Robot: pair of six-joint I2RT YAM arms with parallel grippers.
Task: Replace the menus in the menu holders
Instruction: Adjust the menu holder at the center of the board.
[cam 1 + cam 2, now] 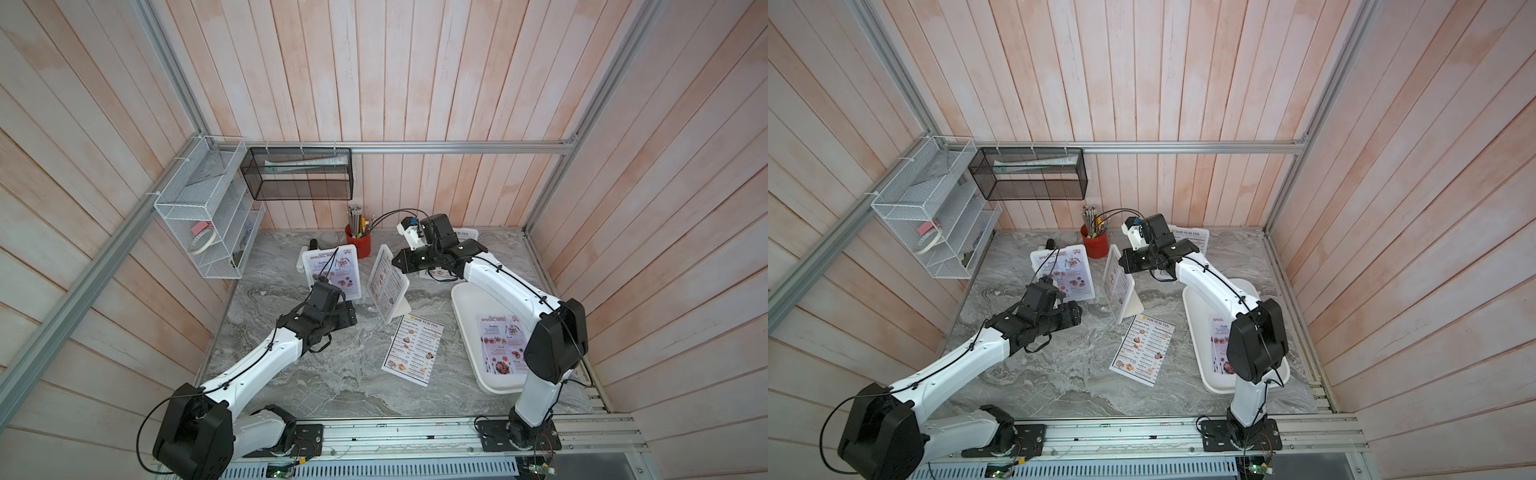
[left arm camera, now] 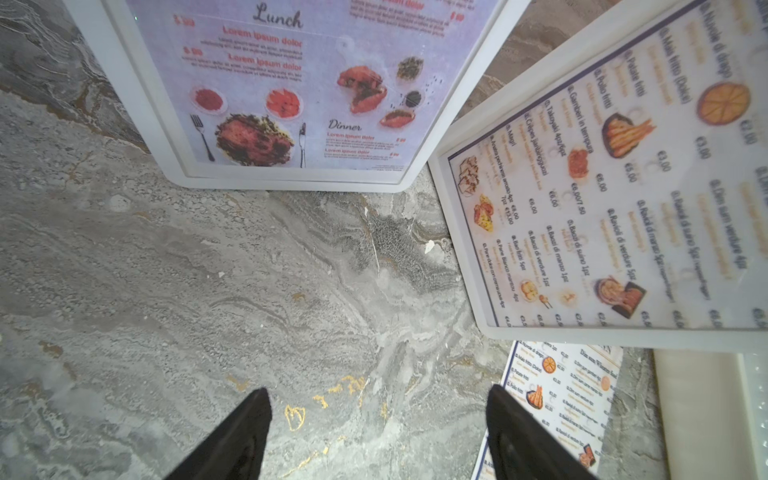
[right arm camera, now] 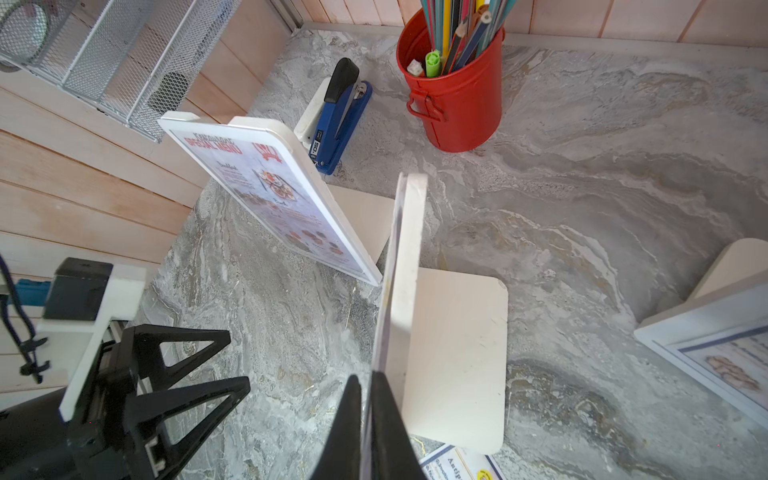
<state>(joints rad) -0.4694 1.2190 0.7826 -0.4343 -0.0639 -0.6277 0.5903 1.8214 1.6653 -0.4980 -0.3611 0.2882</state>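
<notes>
The right hand (image 3: 365,379) has its fingers pressed almost together on the thin front layer at the top edge of the middle menu holder (image 1: 388,286). This holder stands on the table (image 1: 324,382) with a white menu (image 2: 602,187) in it, and I cannot tell whether sheet or clear cover is pinched. The left hand (image 2: 378,392) hangs spread over the table just in front of the left menu holder (image 1: 332,270), while a loose DIM SUM INN sheet (image 1: 413,351) lies flat near the middle one and a lilac sheet (image 1: 500,345) lies in the white tray (image 1: 463,307) at right.
</notes>
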